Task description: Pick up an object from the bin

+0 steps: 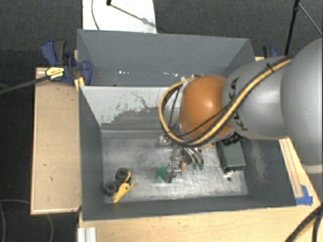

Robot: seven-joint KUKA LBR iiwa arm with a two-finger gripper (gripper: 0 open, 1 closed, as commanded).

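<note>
Camera view, starting at the bin's near edge: we see a small yellow toy vehicle with black round wheels (pixel 117 182) lying in the near left corner of the grey metal bin (pixel 91 150), well apart from everything else. Farther along the floor, toward the middle, sits a small green plastic piece (pixel 161 174), low and irregular in shape, resting on the scuffed metal.

The claw (pixel 174 171) hangs right beside that green piece, on its right as we look. Its tip is down at floor level, and the green piece lies against or just beside its left flank. We cannot tell whether the two touch. We also cannot tell how far the claw is open, or whether it has hold of anything, because the wrist above hides its working end and the parts below blur together.

To the right of the claw and a little farther back lies a dark grey rectangular block (pixel 231 155), flat on the floor near the bin's right wall.

Above the claw we see the rounded orange cover (pixel 202 107) on the wrist, looped about by a yellow-and-black cable (pixel 166 126).
</note>
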